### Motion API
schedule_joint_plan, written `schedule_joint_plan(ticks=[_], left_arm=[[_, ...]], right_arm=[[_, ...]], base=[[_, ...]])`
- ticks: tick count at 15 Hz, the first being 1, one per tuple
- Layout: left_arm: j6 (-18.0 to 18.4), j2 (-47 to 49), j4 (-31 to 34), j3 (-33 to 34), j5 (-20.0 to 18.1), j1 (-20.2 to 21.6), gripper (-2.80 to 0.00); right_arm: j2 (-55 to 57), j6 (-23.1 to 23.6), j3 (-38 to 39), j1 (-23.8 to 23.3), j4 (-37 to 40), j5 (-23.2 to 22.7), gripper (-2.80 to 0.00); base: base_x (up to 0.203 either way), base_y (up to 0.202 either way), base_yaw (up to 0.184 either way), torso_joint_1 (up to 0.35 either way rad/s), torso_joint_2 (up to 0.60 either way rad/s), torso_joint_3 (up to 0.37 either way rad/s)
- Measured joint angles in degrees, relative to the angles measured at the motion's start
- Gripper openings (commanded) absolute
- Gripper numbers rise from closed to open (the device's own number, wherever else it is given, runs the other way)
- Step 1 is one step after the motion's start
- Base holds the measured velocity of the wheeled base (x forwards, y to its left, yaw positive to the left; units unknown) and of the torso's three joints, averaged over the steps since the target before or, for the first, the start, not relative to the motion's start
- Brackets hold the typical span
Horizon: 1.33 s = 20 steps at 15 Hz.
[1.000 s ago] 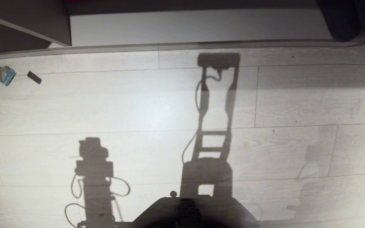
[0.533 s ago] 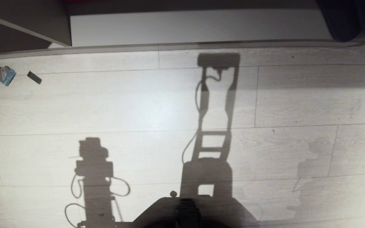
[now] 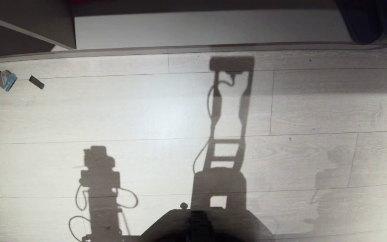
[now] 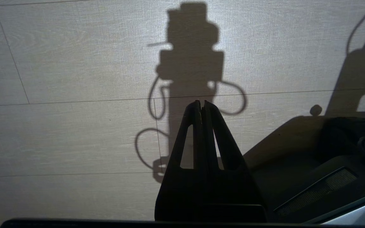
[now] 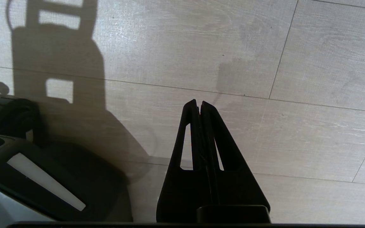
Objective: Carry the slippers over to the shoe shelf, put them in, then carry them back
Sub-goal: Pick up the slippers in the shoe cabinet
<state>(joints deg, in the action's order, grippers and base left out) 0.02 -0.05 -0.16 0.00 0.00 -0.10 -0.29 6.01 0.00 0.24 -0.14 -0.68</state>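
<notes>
Two slippers (image 3: 370, 20) in shoe shelf (image 3: 207, 28) | left tool (image 4: 201, 103) – clenched | right tool (image 5: 199, 102) – clenched, empty

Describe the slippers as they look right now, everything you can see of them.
Only the near ends of the slippers show, at the head view's top right corner. Two dark, blue-tinged rounded shapes lie side by side, close together, the rest cut off by the frame. They look soft, like cloth. They rest on the shelf's pale base board, just behind its front edge. Neither gripper is near them.
</notes>
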Motion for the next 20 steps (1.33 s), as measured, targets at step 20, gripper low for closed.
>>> schedule_joint_plan(ticks=[20], left_arm=[[-0.4, 0.0, 0.0, 0.0, 0.0, 0.0, -2.80]], right_arm=[[0.1, -0.1, 0.0, 0.0, 0.0, 0.0, -2.80]], base=[[0.000, 0.000, 0.000, 0.001, 0.00, 0.114]])
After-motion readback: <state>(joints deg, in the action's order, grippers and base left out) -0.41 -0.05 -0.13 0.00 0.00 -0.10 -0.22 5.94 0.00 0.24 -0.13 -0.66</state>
